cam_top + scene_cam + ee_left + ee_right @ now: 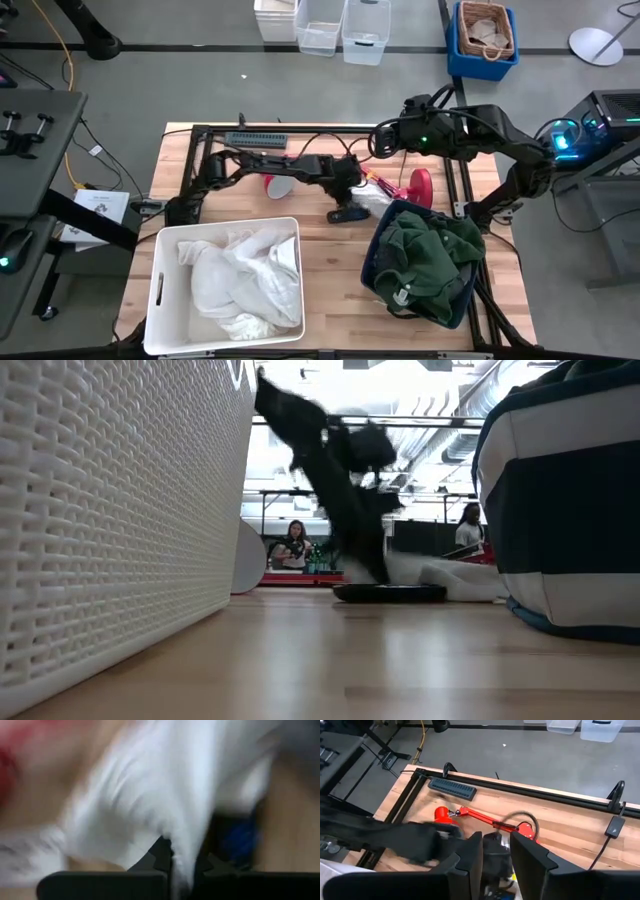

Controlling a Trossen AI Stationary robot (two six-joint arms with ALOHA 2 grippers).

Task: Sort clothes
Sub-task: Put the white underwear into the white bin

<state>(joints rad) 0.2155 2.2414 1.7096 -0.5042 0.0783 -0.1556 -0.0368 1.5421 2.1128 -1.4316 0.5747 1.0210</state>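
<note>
White garment (150,795) pinched in the left end effector (182,862).

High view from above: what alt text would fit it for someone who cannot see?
On a wooden table, the left claw reaches a white cloth garment near a red desk lamp. A white plastic bin holds white clothes; a navy bin holds a dark green garment.

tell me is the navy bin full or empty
Full: a dark green garment is heaped in the navy bin and spills over its rim. The left pincer works beside it on a white cloth.
</note>
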